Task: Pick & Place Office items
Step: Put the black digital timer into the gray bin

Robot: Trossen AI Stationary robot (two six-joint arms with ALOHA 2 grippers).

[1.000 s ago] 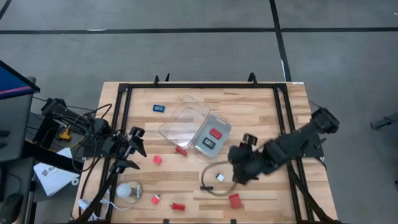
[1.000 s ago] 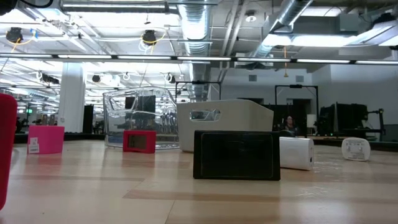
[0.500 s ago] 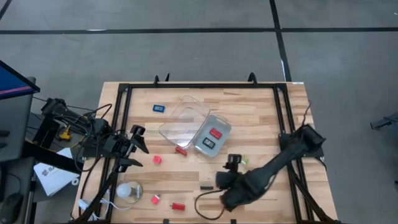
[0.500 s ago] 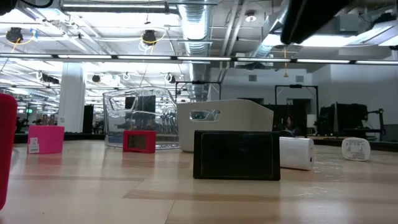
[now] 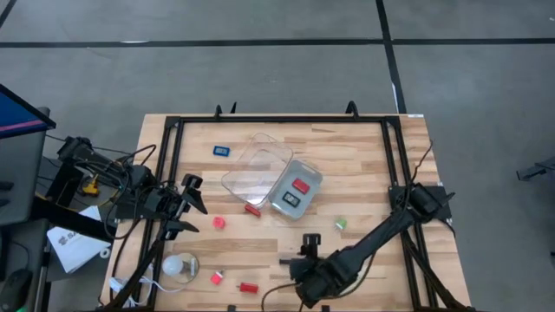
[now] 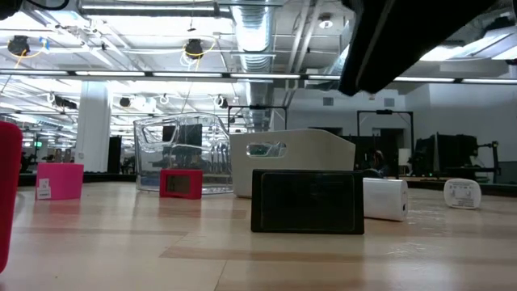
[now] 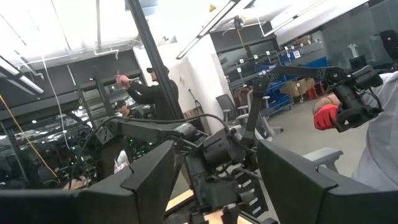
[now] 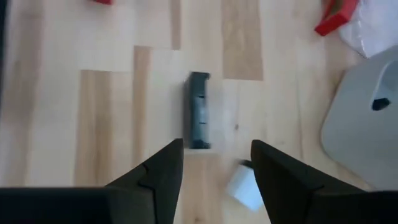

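Observation:
The office items lie scattered on the wooden table: a blue piece (image 5: 221, 151), a green one (image 5: 341, 224), and red ones (image 5: 219, 222) (image 5: 217, 277) (image 5: 249, 287). A grey tray (image 5: 305, 173) holds a red and a black piece. My right gripper (image 5: 300, 260) (image 8: 214, 168) hovers open, slanting down over a black piece (image 8: 199, 118) (image 5: 286, 258) standing on its long edge and a small white piece (image 8: 244, 186). Neither finger touches them. My left gripper (image 5: 189, 206) (image 7: 217, 186) waits open and raised at the table's left, holding nothing.
A clear tray (image 5: 256, 169) stands beside the grey one, with a red piece (image 5: 252, 209) at its near corner. A round whitish object (image 5: 179, 266) with a cord lies near left. A dark cable loop (image 5: 282, 293) hangs near the front edge from my right arm.
My right gripper has come down and swung toward the table's near left, from beside the grey tray to just over the black and white pieces. Its arm now covers the red block near the front edge. No item has moved.

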